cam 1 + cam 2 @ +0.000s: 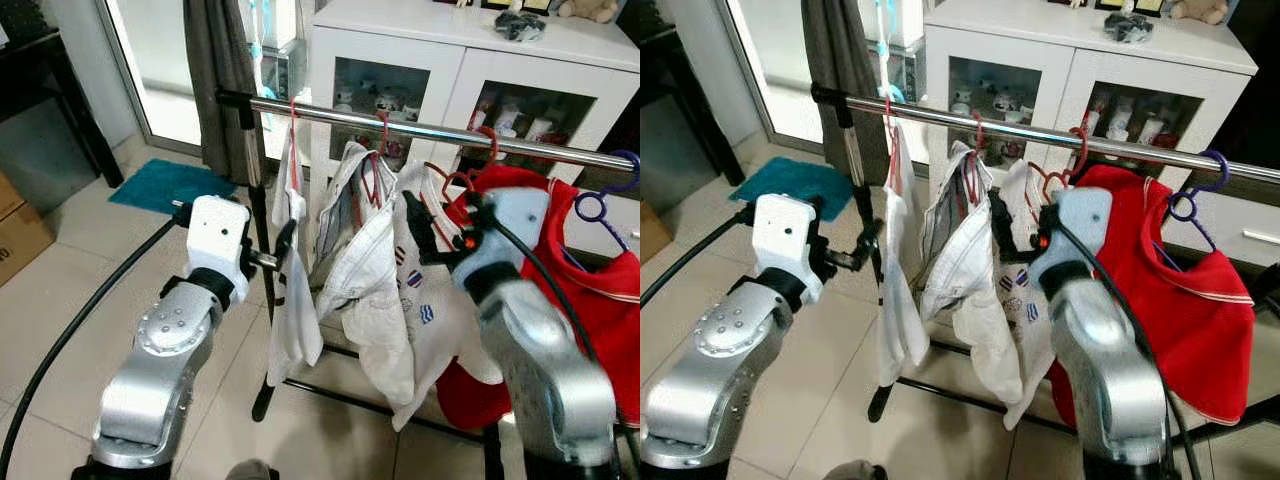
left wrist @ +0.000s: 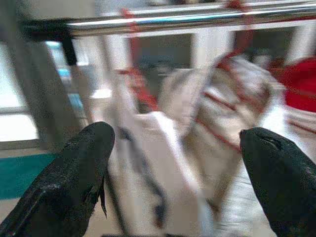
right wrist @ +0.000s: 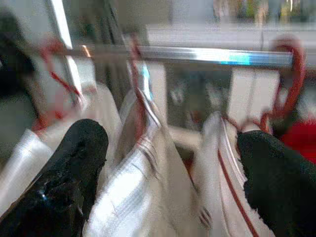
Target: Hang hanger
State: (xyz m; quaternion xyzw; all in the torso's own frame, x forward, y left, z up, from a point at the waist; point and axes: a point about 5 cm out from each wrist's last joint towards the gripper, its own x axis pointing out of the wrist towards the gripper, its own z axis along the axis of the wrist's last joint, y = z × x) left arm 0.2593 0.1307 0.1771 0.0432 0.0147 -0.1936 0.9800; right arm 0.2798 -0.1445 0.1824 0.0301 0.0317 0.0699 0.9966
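Note:
A silver rail (image 1: 420, 130) runs across in front of me. Three red hangers hook over it: the left one (image 1: 293, 118) carries a narrow white garment (image 1: 292, 300), the middle one (image 1: 380, 135) a crumpled white garment (image 1: 365, 250), and the right one (image 1: 488, 145) a white shirt with small prints (image 1: 420, 300). My left gripper (image 1: 284, 243) is open at the edge of the narrow garment, its fingers (image 2: 69, 182) apart with nothing gripped. My right gripper (image 1: 422, 225) is open too, just below the rail by the printed shirt, fingers (image 3: 69, 173) spread around loose cloth.
A blue hanger (image 1: 603, 200) holds a red shirt (image 1: 590, 290) at the rail's right end. Behind the rack stand a white glass-door cabinet (image 1: 440, 60), a dark curtain (image 1: 215, 80) and a teal mat (image 1: 165, 185). The rack's black foot bar (image 1: 340, 395) crosses the tiled floor.

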